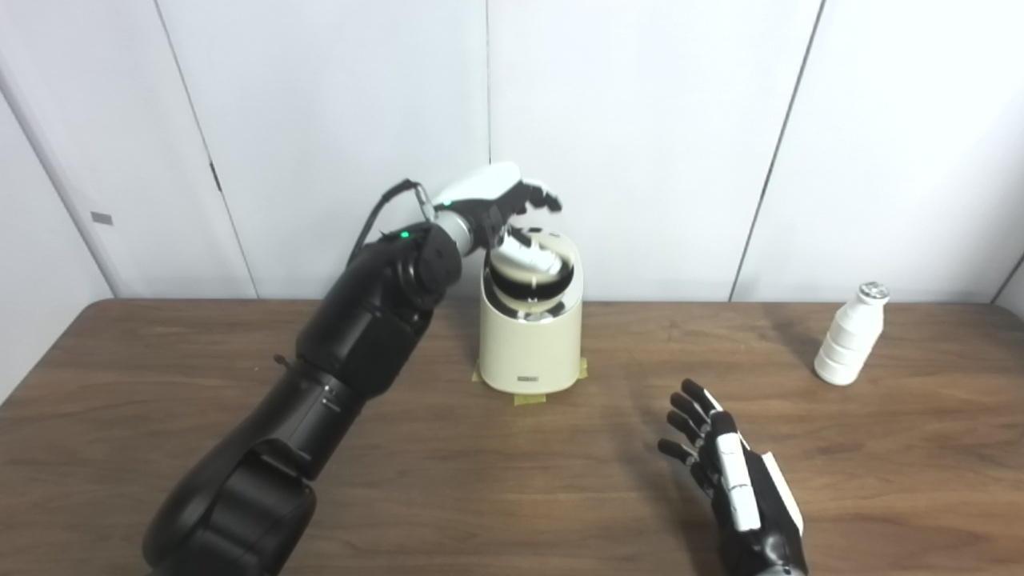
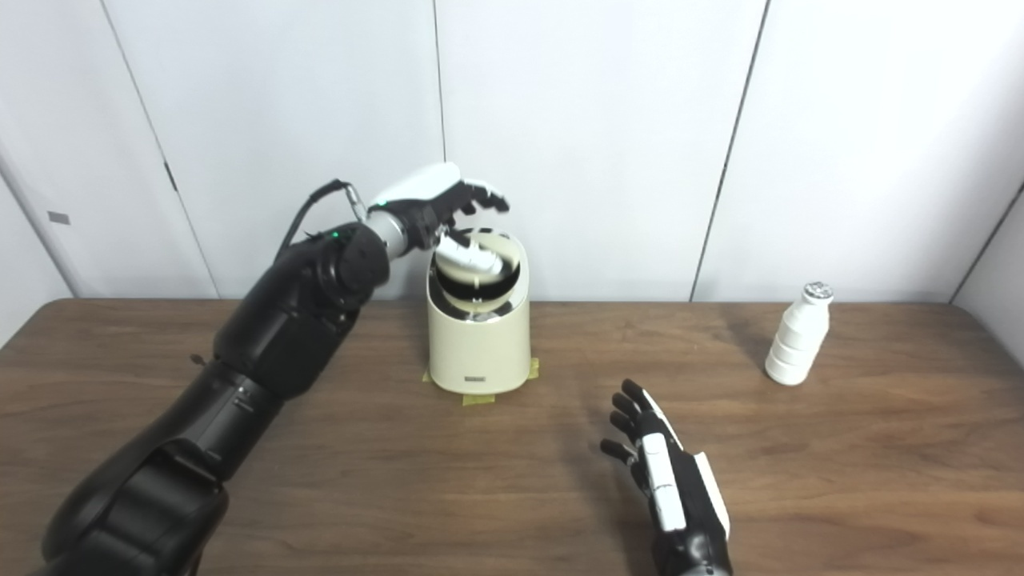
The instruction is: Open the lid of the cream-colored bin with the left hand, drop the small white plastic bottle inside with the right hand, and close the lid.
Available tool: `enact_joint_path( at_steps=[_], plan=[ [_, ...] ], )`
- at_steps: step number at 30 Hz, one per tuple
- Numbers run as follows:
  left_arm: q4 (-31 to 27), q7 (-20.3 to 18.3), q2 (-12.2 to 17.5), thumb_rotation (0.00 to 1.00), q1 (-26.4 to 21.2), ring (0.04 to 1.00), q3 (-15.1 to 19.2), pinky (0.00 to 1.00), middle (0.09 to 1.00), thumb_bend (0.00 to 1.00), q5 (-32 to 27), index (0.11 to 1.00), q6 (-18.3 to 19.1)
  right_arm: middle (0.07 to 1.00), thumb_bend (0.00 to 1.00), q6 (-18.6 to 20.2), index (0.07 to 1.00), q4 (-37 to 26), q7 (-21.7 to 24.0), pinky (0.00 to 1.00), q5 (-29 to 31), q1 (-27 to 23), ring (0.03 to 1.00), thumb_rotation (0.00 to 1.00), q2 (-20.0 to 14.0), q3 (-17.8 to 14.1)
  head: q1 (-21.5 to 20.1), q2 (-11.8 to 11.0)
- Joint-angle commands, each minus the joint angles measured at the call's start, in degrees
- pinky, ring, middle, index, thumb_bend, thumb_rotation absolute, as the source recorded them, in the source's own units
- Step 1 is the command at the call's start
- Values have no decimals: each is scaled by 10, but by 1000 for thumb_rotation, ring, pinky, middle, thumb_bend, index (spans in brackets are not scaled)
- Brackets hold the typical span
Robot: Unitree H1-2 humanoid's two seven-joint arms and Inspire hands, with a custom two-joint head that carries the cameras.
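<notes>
The left robot hand (image 1: 500,200) sits over the top of the one cream-colored bin (image 1: 530,340), at about 12 o'clock on the desk (image 1: 160,384). Its fingers (image 1: 538,194) curl above the rim while a lower part reaches into the mouth; whether it grips the lid (image 1: 530,268) I cannot tell. The lid is partly raised above the opening, showing a dark gap around it. Yellow tape (image 1: 530,398) pokes out under the bin's base. The right robot hand (image 1: 724,464) lies released at about 5 o'clock, palm facing left over the desk, fingers spread and holding nothing. One small white plastic bottle (image 1: 851,346) stands upright at about 3 o'clock, well apart from both hands and the bin.
</notes>
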Motion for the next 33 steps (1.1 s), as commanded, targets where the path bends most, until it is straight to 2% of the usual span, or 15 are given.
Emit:
enact_joint_path(
  at_steps=[1,5,8,10,14,17,21,23,26,29,33],
  plan=[
    [-30,20,6,394,-35,770,27,634,826,711,-26,822,1,907,516,-11,911,-15,5,799,3,-16,906,966,0,1,0,0],
    [-84,33,4,423,-6,771,74,659,808,659,-75,822,23,903,498,-5,907,-18,4,794,3,-17,902,962,0,1,-1,1],
    [-128,45,5,443,22,773,96,688,800,605,-94,822,34,902,484,-5,906,-19,4,783,2,-18,898,968,-1,0,0,1],
    [-151,53,8,491,41,794,106,717,823,570,-104,831,39,902,488,-4,906,-19,5,779,5,-18,897,968,-2,-1,0,1],
    [-211,78,-5,527,111,788,159,711,817,498,-164,830,39,896,494,-4,901,-19,4,771,8,-19,891,959,-3,-4,-1,2],
    [-247,87,-10,524,151,793,181,720,826,471,-196,833,47,891,495,-6,899,-21,4,757,8,-20,883,955,-6,-8,-1,2],
    [-291,120,-29,561,225,807,209,748,839,463,-235,856,24,893,496,3,900,-34,2,747,6,-20,883,975,-10,-13,-2,4],
    [-318,143,-48,509,276,803,221,751,832,452,-253,859,6,902,516,4,907,-42,3,790,4,-20,895,993,-14,-15,-2,7],
    [-360,161,-58,525,347,815,224,765,838,410,-263,875,-10,905,555,7,910,-55,5,813,17,-21,907,976,-18,-23,-7,9],
    [-390,174,-69,511,401,817,229,769,844,383,-276,882,-21,907,578,10,907,-66,6,813,31,-22,908,905,-24,-34,-10,12],
    [-416,189,-76,553,463,831,231,780,856,383,-285,900,-37,910,581,30,918,-90,3,789,27,-18,901,798,-44,-49,-12,15]
  ],
)
